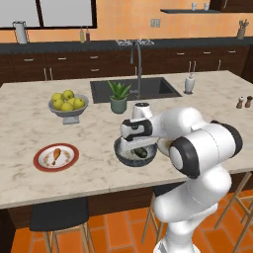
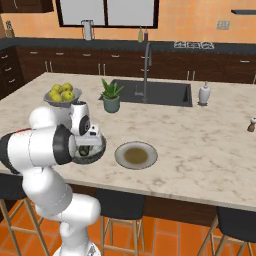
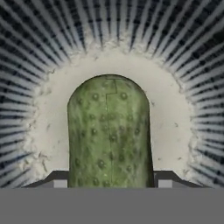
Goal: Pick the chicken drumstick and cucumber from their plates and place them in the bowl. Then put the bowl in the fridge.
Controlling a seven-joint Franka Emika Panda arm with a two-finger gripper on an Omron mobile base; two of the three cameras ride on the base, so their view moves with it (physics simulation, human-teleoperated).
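My gripper reaches down into the dark grey bowl near the island's front edge. Its finger tips press both sides of the cucumber, a dark green bumpy cylinder that hangs over the bowl's pale speckled inside. From the base, the cucumber peeks out under the hand, inside the bowl. The chicken drumstick lies on the white plate with a red rim to the left. The olive-beige plate sits bare right of the bowl. The fridge is out of view.
A silver pedestal bowl of yellow fruit and a spiky potted plant stand behind the bowl. The sink with its tap lies beyond, a soap bottle beside it. Salt and pepper shakers stand far right. Stools sit under the front edge.
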